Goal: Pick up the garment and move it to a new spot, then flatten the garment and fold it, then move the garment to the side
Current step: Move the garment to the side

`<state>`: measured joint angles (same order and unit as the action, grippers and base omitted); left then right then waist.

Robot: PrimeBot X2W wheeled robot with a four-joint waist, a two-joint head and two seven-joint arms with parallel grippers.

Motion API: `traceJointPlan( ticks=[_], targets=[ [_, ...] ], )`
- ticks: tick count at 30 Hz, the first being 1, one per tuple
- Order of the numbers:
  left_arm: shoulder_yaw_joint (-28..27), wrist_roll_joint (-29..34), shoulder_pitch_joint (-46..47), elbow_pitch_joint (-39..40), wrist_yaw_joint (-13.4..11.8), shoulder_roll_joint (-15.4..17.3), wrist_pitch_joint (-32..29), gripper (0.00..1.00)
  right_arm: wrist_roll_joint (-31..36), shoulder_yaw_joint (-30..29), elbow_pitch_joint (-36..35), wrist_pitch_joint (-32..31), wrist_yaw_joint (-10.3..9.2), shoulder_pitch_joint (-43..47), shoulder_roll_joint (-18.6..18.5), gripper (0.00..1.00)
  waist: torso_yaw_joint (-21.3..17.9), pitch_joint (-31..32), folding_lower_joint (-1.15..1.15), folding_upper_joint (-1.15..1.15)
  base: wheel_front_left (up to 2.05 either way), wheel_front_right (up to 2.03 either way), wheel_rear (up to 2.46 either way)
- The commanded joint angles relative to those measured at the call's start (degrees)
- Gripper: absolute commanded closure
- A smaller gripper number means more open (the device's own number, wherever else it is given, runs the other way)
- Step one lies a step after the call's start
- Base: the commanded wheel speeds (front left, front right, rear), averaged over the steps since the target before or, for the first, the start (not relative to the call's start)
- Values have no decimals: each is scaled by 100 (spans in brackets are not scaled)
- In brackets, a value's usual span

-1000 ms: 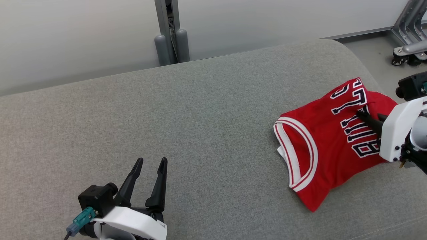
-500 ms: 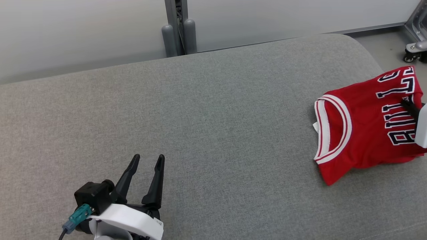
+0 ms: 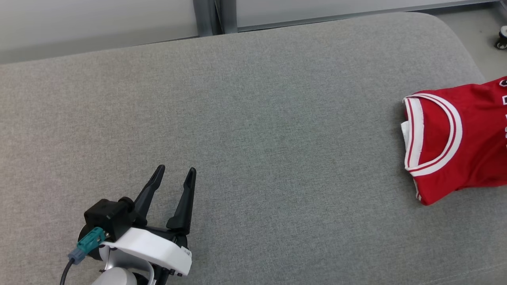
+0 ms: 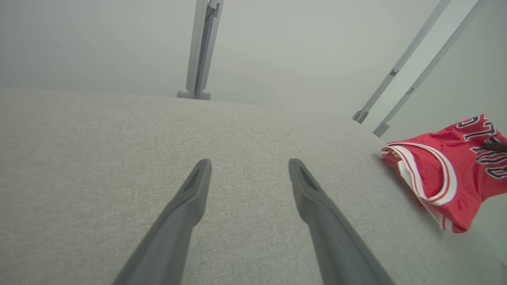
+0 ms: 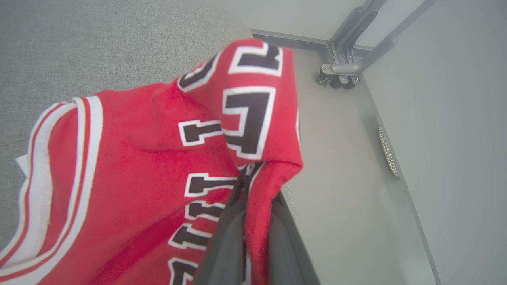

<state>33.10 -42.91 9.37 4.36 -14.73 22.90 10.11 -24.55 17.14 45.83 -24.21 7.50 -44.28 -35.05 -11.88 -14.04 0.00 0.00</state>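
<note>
The garment (image 3: pixel 467 150) is a folded red jersey with white trim and dark lettering, lying at the right end of the grey cushion (image 3: pixel 277 118) and running out past the view's right edge. My right gripper (image 5: pixel 253 178) is shut on a raised fold of the garment (image 5: pixel 138 158) near the letters, and that edge hangs out over the floor. My left gripper (image 3: pixel 176 170) rests open and empty at the lower left, far from the jersey. Its two fingers (image 4: pixel 190 198) point across bare cushion, with the garment (image 4: pixel 447 170) off to the right.
The cushion's rounded right corner (image 3: pixel 455 31) drops to a grey floor (image 5: pixel 348 178). A wheeled metal frame (image 5: pixel 340 75) stands on that floor. A metal post (image 4: pixel 202 47) rises behind the cushion's back edge against a pale wall.
The garment has slid right toward the cushion's right end, held by my right gripper, which has left the head view. The head camera has also tilted down. My left gripper stays open.
</note>
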Motion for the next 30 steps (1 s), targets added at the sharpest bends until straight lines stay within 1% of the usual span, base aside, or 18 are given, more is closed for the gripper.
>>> traceJointPlan(
  ticks=[1,3,4,5,7,8,9,16,19,22,30],
  targets=[
    [-10,54,118,55,-47,58,-42,0,197,-25,192,139,-2,-144,26,100,60,-146,0,0,0,0,0],
    [-1,73,157,103,-65,91,-78,0,376,-91,434,292,-2,-266,65,100,112,-240,0,0,0,0,0],
    [-3,92,174,128,-84,104,-92,0,479,-116,531,402,-2,-326,73,94,139,-284,0,0,0,0,0],
    [-5,108,189,150,-92,118,-105,0,602,-141,634,526,-2,-381,62,76,165,-328,0,0,0,0,0],
    [-13,120,208,194,-114,139,-125,0,829,-156,832,754,-2,-459,43,48,210,-406,0,0,0,0,0],
    [-19,122,210,209,-124,156,-133,0,895,-175,924,838,-2,-477,69,23,226,-436,0,0,0,0,0],
    [-21,129,208,222,-131,169,-139,0,944,-204,1027,914,-2,-513,95,0,240,-461,0,0,0,0,0],
    [-19,144,195,255,-165,198,-149,0,1154,-244,1535,1304,-2,-636,238,0,226,-509,0,0,0,0,0],
    [4,150,234,257,-163,193,-166,0,1323,-186,1666,1496,-2,-722,201,0,190,-490,0,0,0,0,0],
    [16,151,240,256,-176,198,-174,0,1471,-247,1809,1703,-2,-812,178,0,141,-460,0,0,0,0,0],
    [35,105,178,225,-181,195,-177,0,1696,-342,2038,1943,-2,-1083,299,0,33,-345,0,0,0,0,0]
  ],
)
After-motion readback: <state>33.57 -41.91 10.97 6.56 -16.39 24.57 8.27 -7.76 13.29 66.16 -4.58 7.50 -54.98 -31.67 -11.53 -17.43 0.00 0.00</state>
